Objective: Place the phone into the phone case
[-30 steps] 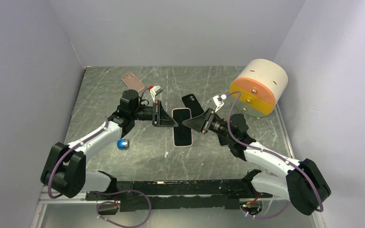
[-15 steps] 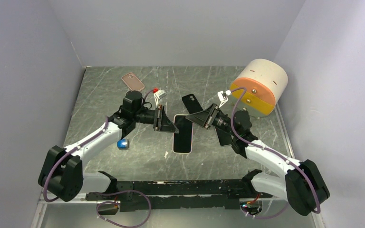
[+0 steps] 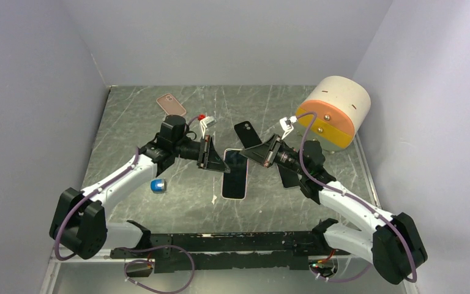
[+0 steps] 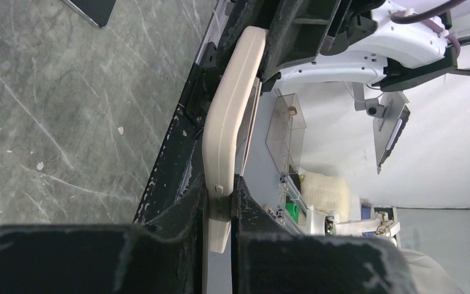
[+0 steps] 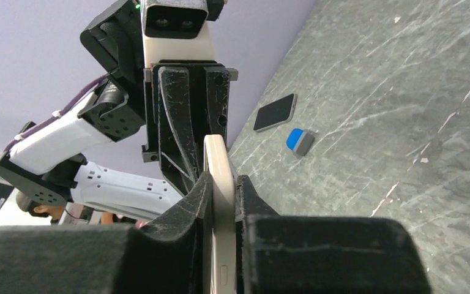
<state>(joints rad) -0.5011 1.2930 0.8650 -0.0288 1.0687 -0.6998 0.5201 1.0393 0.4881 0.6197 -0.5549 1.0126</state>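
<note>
The phone [image 3: 235,176], black-screened with a cream-white rim, hangs tilted over the middle of the table. My left gripper [image 3: 218,161] is shut on its upper left side and my right gripper [image 3: 249,155] is shut on its upper right side. In the left wrist view the phone's cream edge [image 4: 232,104] runs up from my shut left gripper [image 4: 220,197]. In the right wrist view the same cream edge [image 5: 215,160] rises out of my shut right gripper [image 5: 221,184], with the left gripper's fingers behind it. A black phone case [image 3: 247,131] lies just behind the phone, and a pink phone case [image 3: 171,104] at the back left.
A large cream and orange cylinder [image 3: 334,111] stands at the back right. A small blue object [image 3: 158,185] lies beside the left arm, also seen as the blue object [image 5: 298,141]. A dark flat piece [image 3: 287,176] lies under the right arm. A black rail [image 3: 220,242] runs along the near edge.
My right gripper has shut on the phone's right side. The phone, already off the table a second ago, now hangs tilted between both grippers and has shifted slightly toward the near edge.
</note>
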